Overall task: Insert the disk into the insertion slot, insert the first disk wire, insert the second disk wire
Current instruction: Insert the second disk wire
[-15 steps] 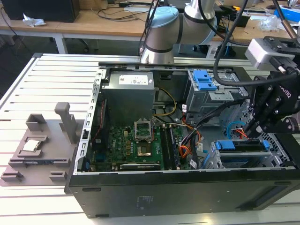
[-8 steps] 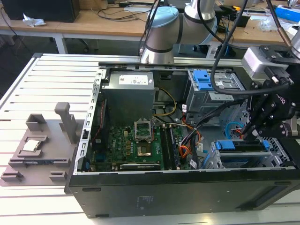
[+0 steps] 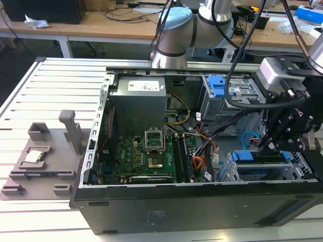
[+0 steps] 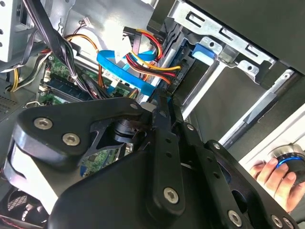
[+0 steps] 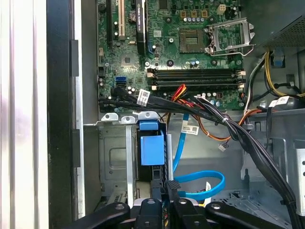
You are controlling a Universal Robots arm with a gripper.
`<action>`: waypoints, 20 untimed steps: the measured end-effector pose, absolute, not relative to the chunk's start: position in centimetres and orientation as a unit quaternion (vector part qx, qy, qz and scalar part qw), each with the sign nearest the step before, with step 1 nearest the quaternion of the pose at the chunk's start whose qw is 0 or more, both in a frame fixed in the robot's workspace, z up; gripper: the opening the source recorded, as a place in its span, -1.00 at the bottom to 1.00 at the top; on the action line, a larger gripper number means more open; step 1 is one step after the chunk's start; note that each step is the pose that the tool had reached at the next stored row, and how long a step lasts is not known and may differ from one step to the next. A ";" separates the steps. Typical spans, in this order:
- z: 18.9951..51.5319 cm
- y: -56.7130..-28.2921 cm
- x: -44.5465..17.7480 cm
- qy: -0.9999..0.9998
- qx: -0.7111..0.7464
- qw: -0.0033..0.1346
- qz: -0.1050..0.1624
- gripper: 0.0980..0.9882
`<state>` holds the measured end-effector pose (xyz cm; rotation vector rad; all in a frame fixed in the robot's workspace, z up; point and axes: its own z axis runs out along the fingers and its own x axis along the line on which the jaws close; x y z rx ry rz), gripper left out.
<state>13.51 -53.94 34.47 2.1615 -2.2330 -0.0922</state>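
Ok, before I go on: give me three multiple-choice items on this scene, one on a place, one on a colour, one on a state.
1. The gripper hangs over: A the power supply; B the insertion slot; C the table fixture.
2. The looped flat cable is: A blue; B green; C white.
3. The computer case is: A open; B closed; C upended.

B: it is above the silver cage at the exterior view's right.
A: the first wrist view shows it bright blue.
A: the motherboard lies exposed.
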 end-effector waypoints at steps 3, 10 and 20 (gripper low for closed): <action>34.3 -54.0 13.4 -0.718 0.695 0.016 -0.030 -0.86; 33.8 -54.4 13.4 -0.718 0.695 0.016 -0.030 -0.86; 35.4 -54.3 13.4 -0.718 0.695 0.015 -0.031 -0.69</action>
